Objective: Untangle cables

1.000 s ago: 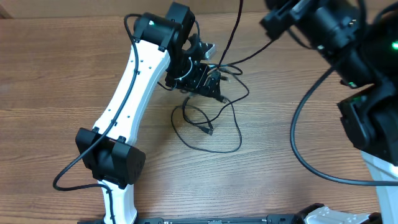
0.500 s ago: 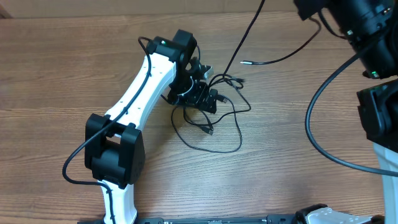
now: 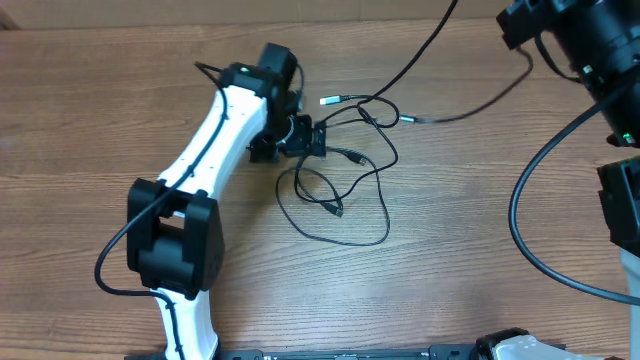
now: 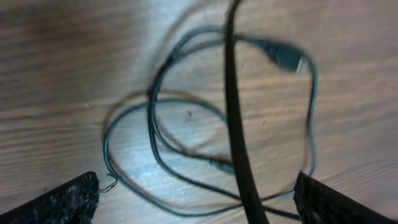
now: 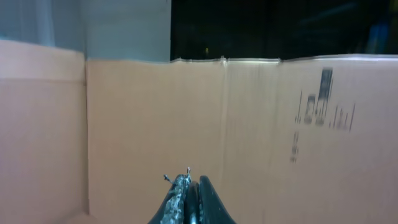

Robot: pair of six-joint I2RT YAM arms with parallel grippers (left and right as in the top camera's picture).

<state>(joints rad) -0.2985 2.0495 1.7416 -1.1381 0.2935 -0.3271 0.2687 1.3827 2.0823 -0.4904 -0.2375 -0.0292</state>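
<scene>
Roughly four plug tips (image 3: 327, 100) on cables (image 4: 231, 93); left jaws released, right jaws clenched

Some of the cables (image 3: 335, 208) lie mid-table (image 3: 80, 120); the left gripper (image 3: 305, 140) hangs over their far left edge

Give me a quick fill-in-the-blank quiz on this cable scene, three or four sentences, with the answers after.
The left tool is ___, its tips far apart over the cables.
Some of the cables lie loose on a ___ table.
The right tool is ___, its tips pressed together.
The right tool points at a ___ wall.
Missing words: open; wooden; shut; cardboard.
</scene>
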